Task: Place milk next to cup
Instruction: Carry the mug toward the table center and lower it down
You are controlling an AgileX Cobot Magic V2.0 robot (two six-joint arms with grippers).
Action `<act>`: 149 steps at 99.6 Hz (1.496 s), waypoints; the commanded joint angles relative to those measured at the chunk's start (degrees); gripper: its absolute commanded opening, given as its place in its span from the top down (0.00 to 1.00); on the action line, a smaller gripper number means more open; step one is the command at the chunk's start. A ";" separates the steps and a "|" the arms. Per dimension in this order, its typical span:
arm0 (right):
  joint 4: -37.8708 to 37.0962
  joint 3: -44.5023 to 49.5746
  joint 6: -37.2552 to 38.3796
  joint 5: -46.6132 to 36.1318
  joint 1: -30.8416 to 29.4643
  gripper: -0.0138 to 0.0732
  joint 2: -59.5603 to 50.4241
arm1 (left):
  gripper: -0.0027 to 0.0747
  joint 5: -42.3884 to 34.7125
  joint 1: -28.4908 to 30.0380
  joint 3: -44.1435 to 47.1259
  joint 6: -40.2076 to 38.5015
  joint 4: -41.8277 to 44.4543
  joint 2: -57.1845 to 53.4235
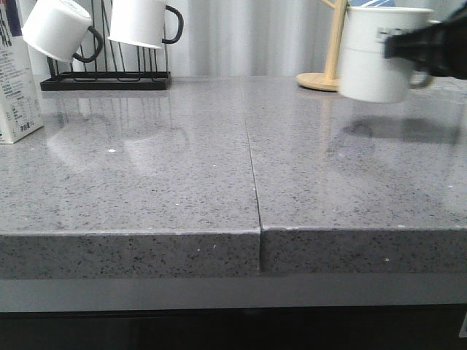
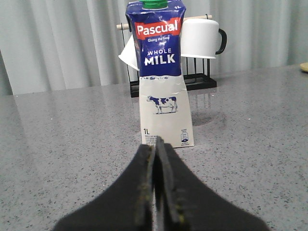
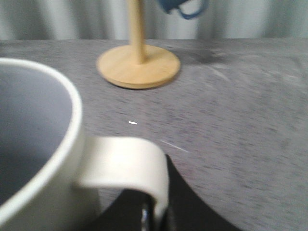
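Left end effector: I see both fingers pressed together, holding nothing, low over the desk. Milk stands upright straight ahead of it, apart from the fingertips, a black mug rack behind. Right end effector: clamped on the cup by its handle, cup lifted off the desk. Wooden stand lies beyond it.
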 commanded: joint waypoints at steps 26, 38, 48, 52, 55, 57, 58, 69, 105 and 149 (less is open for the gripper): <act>18.44 -9.01 -13.91 -5.26 15.34 0.97 2.61 | 0.99 -4.62 0.23 2.93 -0.55 -0.35 -1.87; 20.11 -10.39 -14.08 -6.20 18.09 0.97 5.43 | 0.99 -4.62 0.23 2.93 -0.55 -0.35 -1.87; 22.01 -11.28 -14.48 -6.88 19.14 0.97 7.41 | 0.99 -4.62 0.23 2.93 -0.55 -0.35 -1.87; 22.16 -11.47 -14.48 -7.21 19.36 0.97 8.08 | 0.99 -4.62 0.23 2.93 -0.55 -0.35 -1.87; 22.16 -11.61 -14.48 -7.32 19.42 0.97 8.39 | 0.99 -4.62 0.23 2.93 -0.55 -0.35 -1.87; 22.16 -11.61 -14.48 -7.38 19.42 0.97 8.62 | 0.99 -4.62 0.23 2.93 -0.55 -0.35 -1.87; 22.16 -11.61 -14.48 -7.51 19.50 0.97 8.67 | 0.99 -4.62 0.23 2.93 -0.55 -0.35 -1.87; 22.22 -11.61 -14.48 -7.87 19.72 0.97 9.32 | 0.99 -4.62 0.23 2.93 -0.55 -0.35 -1.87; 22.22 -11.50 -14.48 -4.46 19.72 0.96 10.35 | 0.99 -4.62 0.23 2.93 -0.55 -0.35 -1.87; 22.22 -11.25 -14.48 -4.07 19.72 0.67 9.98 | 0.99 -4.62 0.23 2.93 -0.55 -0.35 -1.87</act>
